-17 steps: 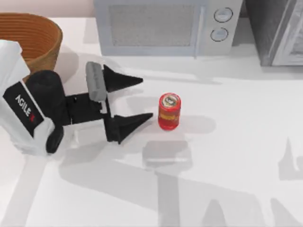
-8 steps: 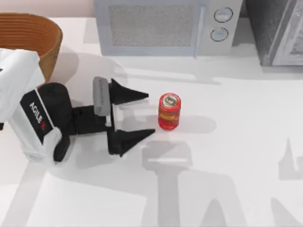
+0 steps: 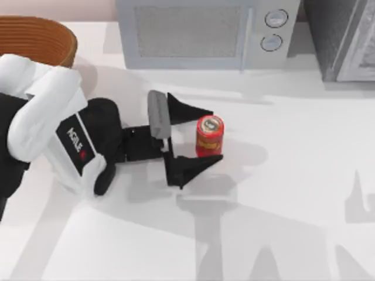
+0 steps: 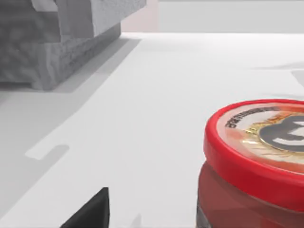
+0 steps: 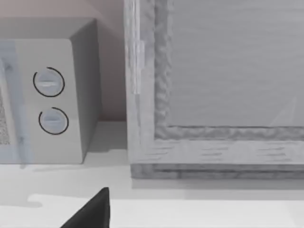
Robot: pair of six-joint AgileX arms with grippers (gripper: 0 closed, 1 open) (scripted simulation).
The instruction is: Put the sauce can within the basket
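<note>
Since a second ago the left gripper (image 3: 202, 136) has slid along the table (image 3: 293, 175) toward the sauce can (image 3: 209, 137), and its spread, unclenched fingers (image 3: 190, 110) now flank the upright can without visibly pressing it. The can stands mid-table, well apart from the basket (image 3: 41, 41) at the far left corner, which is cut off by the frame and partly hidden by the arm. The right wrist view faces a microwave (image 5: 45, 99), showing one dark fingertip (image 5: 92, 211); I cannot tell that gripper's state.

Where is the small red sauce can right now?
In the top view the small red sauce can stands upright near the table's middle, between the open fingers of the left gripper, in front of the grey microwave.
</note>
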